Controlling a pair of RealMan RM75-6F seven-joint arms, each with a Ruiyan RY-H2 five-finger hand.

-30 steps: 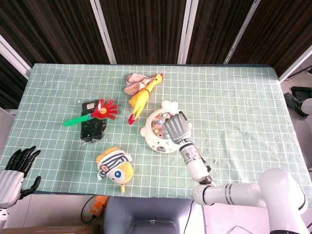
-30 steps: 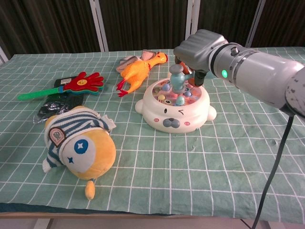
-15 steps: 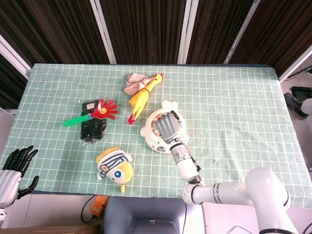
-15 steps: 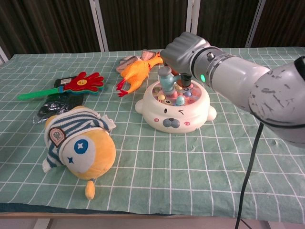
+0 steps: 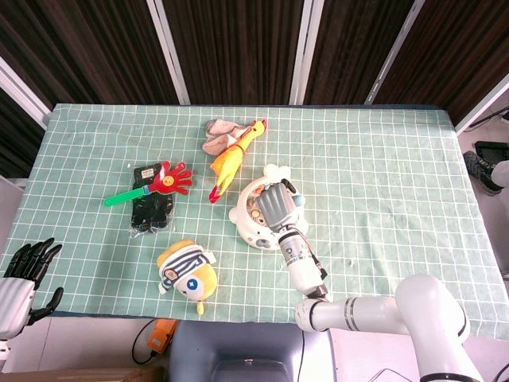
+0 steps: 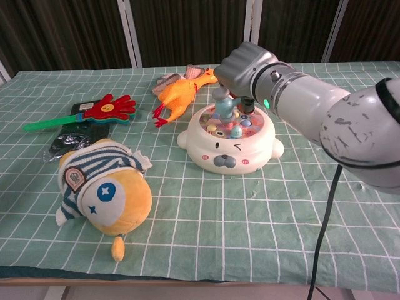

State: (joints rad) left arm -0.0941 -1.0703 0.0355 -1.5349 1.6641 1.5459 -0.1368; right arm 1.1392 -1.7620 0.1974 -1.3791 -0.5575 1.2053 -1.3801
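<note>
While my right hand (image 6: 245, 67) grips the toy hammer (image 6: 223, 103), I strike pegs.
Fingers clamped; keep blows square over the whack-a-mole toy (image 6: 229, 145); left hand (image 5: 28, 267) idle, fingers apart.

Rubber chicken (image 6: 181, 90) lies behind the whack-a-mole toy (image 6: 230, 145), plush (image 6: 103, 186) left.

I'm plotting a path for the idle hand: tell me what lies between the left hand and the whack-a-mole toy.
In the head view, the striped plush doll lies between the left hand and the whack-a-mole toy; otherwise only green checked cloth shows.
</note>
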